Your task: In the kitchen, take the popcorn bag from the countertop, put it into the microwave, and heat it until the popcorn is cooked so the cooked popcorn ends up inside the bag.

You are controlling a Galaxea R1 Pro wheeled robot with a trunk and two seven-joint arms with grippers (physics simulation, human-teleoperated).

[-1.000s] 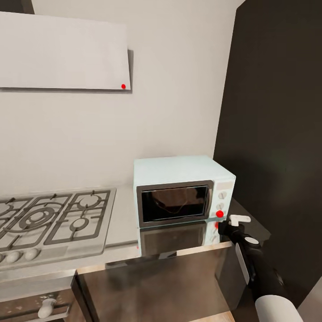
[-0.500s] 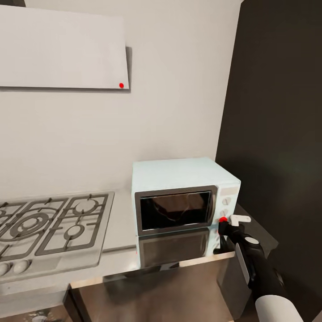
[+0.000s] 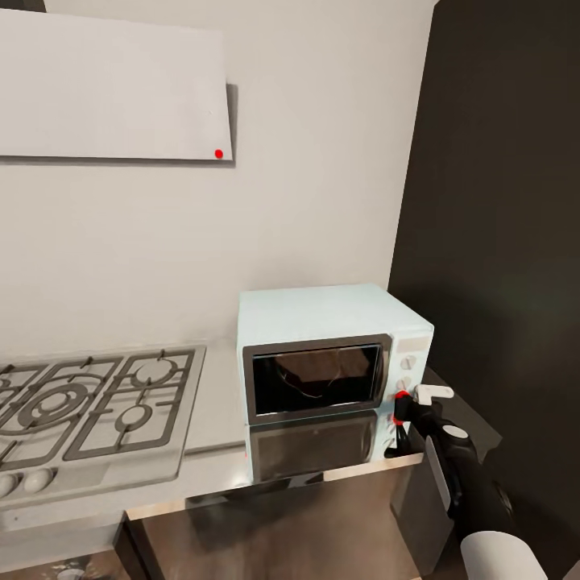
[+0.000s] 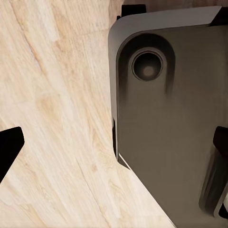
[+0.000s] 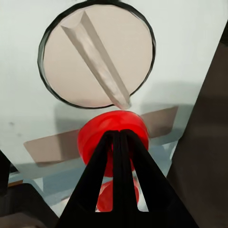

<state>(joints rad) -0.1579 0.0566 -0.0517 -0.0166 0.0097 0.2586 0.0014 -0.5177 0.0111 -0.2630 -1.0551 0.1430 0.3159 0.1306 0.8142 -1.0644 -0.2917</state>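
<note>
The countertop (image 3: 217, 419) runs grey along the wall, bearing the microwave (image 3: 330, 366) at its end beside a dark tall panel (image 3: 499, 242). The microwave door is shut; something dim lies behind its dark glass, but it cannot be made out as the popcorn bag. To the left of the microwave, the gas hob (image 3: 89, 411) with grates sits set into the countertop. Above the microwave and to its left, a white wall unit (image 3: 113, 89) carries a small red dot near its lower corner.

The right gripper (image 3: 400, 405) is at the microwave's lower front corner, against the control strip. The right wrist view supplies detail the head view lacks: the two dark fingers (image 5: 107, 175) are pressed together, clenched with no gap, their tips resting on the red button (image 5: 113, 141) just beside the round ridged knob (image 5: 97, 54).

The left wrist view shows pale wooden floor (image 4: 52, 118) and the robot's dark base (image 4: 166, 118); the dark finger tips at opposite edges of the frame stand well apart, released.

No legible writing or brand appears on any surface.
</note>
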